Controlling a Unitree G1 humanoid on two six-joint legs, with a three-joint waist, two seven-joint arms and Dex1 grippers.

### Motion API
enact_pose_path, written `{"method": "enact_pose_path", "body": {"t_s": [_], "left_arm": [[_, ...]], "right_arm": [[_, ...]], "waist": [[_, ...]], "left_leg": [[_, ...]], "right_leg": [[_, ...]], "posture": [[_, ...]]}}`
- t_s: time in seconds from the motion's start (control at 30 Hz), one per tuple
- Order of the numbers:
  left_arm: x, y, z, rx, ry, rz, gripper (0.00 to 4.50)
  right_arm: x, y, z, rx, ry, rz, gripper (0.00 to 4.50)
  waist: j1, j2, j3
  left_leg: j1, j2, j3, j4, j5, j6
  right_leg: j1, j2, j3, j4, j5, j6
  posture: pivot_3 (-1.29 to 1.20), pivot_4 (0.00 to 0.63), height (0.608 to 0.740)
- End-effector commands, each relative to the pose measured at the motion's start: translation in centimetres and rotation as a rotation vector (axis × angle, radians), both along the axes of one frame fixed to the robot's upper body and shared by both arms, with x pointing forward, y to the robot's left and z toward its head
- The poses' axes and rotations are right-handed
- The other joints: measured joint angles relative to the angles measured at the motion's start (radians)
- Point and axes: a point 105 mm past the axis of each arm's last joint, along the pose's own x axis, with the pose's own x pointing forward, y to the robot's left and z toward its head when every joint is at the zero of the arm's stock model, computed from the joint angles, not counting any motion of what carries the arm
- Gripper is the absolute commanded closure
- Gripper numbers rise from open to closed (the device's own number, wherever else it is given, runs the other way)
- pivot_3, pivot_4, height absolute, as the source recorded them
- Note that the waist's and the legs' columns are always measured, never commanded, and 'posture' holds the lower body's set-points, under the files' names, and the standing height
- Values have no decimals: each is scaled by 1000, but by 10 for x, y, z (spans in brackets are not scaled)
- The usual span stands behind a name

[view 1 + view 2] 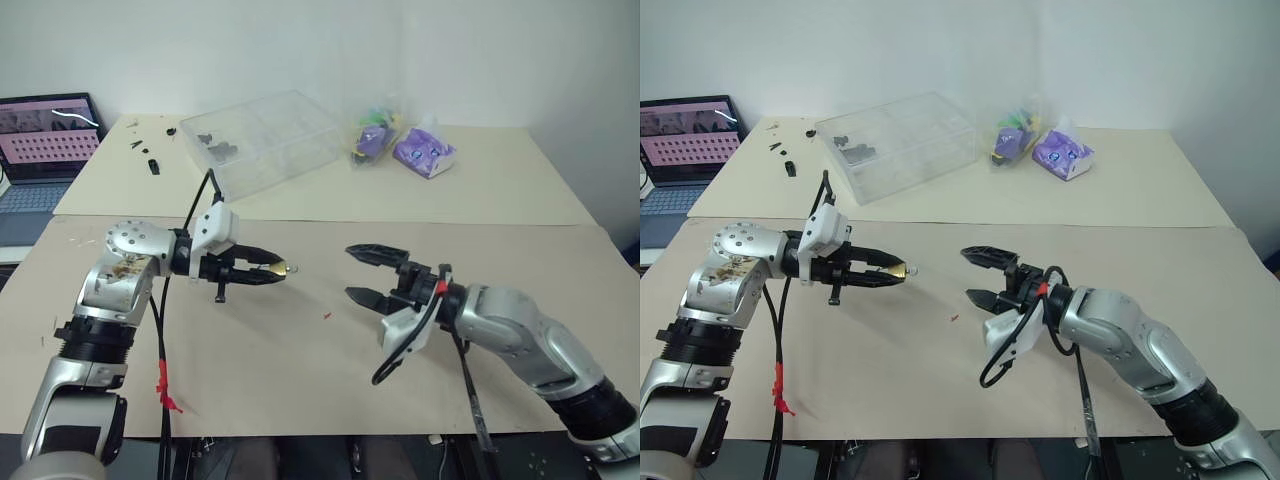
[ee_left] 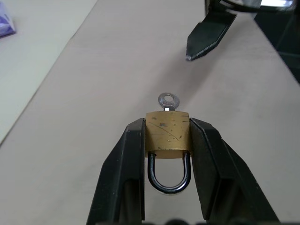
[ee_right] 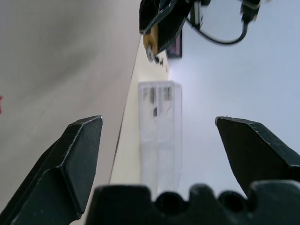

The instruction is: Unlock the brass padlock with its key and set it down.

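A: What does the left gripper [image 2: 167,140] have?

B: Its fingers [image 2: 126,159] clamp the brass padlock [image 2: 168,133] by the body's sides, shackle [image 2: 169,174] back between them, key [image 2: 168,101] sticking out past the tips.

A: And the right gripper [image 1: 364,273]?

B: Jaws spread wide, nothing in them, facing the key across a gap above the table [image 1: 300,360].

A: Best way in?

B: I'd line up on the key's round head, pinch only that, then twist while the left keeps the body steady.

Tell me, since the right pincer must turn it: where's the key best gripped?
Grip the key by its flat round bow, coming head-on toward the left pincer. It sticks out of the brass padlock, clear of the black fingers.
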Motion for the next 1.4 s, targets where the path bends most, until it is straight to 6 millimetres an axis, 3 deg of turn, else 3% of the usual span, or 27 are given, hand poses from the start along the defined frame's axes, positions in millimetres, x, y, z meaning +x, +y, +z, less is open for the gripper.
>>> {"method": "enact_pose_path", "body": {"t_s": [0.03,0.67,0.77,1.13,1.4], "left_arm": [[-7,-9,17,-33,-31,-20,3649],[-27,-22,16,-13,27,-77,3649],[-27,-20,12,5,25,-75,3649],[-21,-21,15,-2,19,-62,3649],[-19,-24,16,-11,14,-57,3649]], "right_arm": [[-8,13,16,31,-127,102,0],[-3,26,9,-5,-194,149,0],[-3,26,8,-7,-193,146,680],[-3,26,9,-9,-199,143,4449],[-4,29,8,-15,-200,154,4449]], "waist": [[0,0,0],[0,0,0],[0,0,0],[0,0,0],[0,0,0]], "left_leg": [[0,0,0,0,0,0],[2,0,0,0,0,0],[2,0,0,0,0,0],[2,0,0,0,0,0],[3,0,0,0,0,0]], "right_leg": [[0,0,0,0,0,0],[1,0,1,1,3,-9],[1,0,1,1,2,-11],[1,0,1,1,2,-11],[2,0,1,2,2,-11]], "posture": [[0,150,740],[0,150,740],[0,150,740],[0,150,740],[0,150,740]]}}
